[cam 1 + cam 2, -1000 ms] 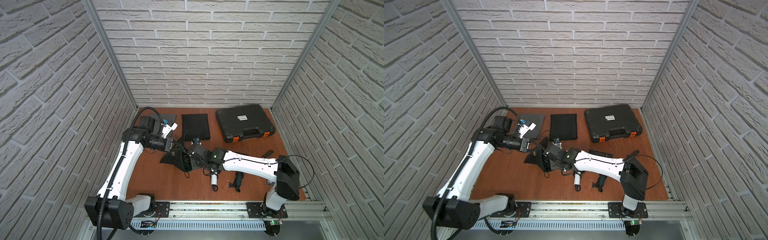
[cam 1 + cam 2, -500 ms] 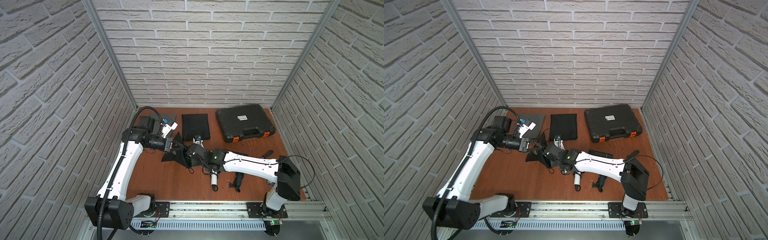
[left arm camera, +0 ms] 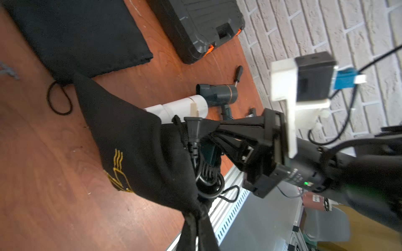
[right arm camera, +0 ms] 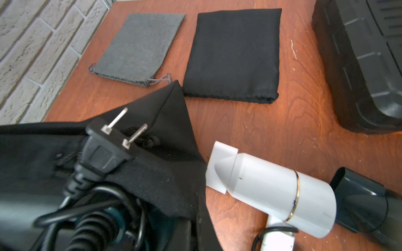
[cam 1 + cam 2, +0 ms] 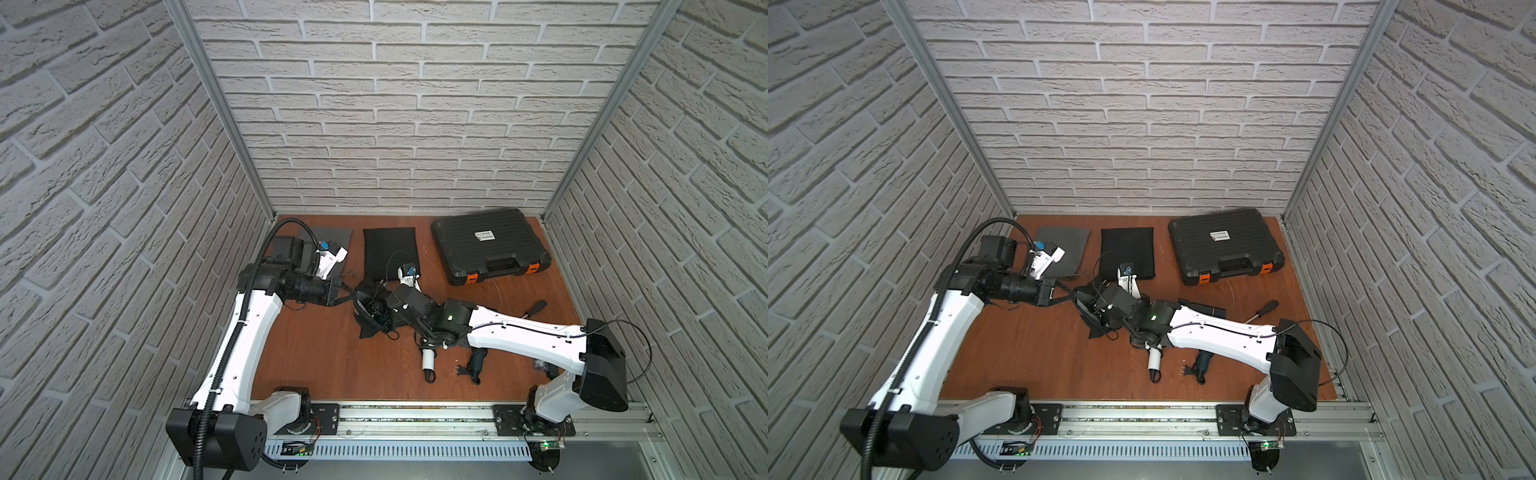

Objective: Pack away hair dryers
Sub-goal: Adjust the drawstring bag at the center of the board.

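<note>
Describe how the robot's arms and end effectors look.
White shells, black joints. The left arm carries a ribbed black conduit; the right arm a thin black cable and green light. Left end effector and right end effector: black, with white camera brackets.

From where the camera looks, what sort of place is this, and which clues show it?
Probably a robot test cell, not a home: left arm and right arm bolted to a metal rail, brick-pattern panels boxing in a wooden table.
</note>
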Controlling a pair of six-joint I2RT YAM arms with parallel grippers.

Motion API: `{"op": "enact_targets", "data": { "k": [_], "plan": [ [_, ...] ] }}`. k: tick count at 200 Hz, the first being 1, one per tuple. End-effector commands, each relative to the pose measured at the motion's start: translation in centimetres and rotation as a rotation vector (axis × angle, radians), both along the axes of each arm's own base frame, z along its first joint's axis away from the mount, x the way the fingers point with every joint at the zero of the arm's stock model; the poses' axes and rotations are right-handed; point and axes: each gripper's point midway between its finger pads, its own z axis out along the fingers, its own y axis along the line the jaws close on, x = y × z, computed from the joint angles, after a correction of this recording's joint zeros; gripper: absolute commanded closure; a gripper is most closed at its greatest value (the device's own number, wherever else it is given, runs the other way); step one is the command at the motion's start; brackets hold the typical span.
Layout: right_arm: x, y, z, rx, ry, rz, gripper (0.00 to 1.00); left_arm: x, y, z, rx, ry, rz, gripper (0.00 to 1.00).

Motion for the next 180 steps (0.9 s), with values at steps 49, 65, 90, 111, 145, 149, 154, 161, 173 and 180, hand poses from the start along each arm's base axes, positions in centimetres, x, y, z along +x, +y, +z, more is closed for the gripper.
{"op": "enact_targets", "data": {
  "k": [49, 65, 90, 111, 145, 149, 154, 161, 173, 180],
  "plan": [
    [1.3, 1.4, 5.2, 0.128, -0.125, 0.013, 0.98, 3.5, 3.4, -3.3, 0.216, -0.018, 0.149, 1.0],
    [1.7, 2.1, 5.9, 0.137, -0.137, 0.02, 0.97, 4.1, 3.7, -3.8, 0.239, -0.001, 0.16, 1.0],
    [2.1, 2.3, 6.7, 0.158, -0.156, -0.004, 0.97, 5.1, 4.4, -4.0, 0.28, -0.007, 0.181, 1.0],
    [2.3, 2.6, 6.9, 0.187, -0.172, -0.002, 0.97, 5.4, 4.6, -4.5, 0.295, -0.008, 0.189, 1.0],
    [2.5, 3.4, 6.8, 0.181, -0.162, 0.018, 0.97, 5.5, 4.2, -3.7, 0.278, -0.013, 0.17, 1.0],
    [2.5, 3.5, 6.9, 0.182, -0.161, 0.019, 0.97, 5.4, 4.2, -3.4, 0.275, -0.02, 0.167, 1.0],
    [2.5, 3.5, 6.8, 0.183, -0.16, 0.02, 0.97, 5.4, 4.1, -3.0, 0.271, -0.031, 0.165, 1.0],
    [2.5, 3.4, 6.8, 0.181, -0.158, 0.019, 0.97, 5.2, 4.0, -2.3, 0.265, -0.047, 0.16, 1.0],
    [2.5, 3.3, 6.6, 0.18, -0.152, 0.017, 0.97, 5.0, 3.9, -1.1, 0.253, -0.08, 0.147, 1.0],
    [2.6, 3.1, 6.5, 0.179, -0.148, 0.015, 0.98, 4.8, 3.8, -0.3, 0.246, -0.104, 0.142, 1.0]
  ]
}}
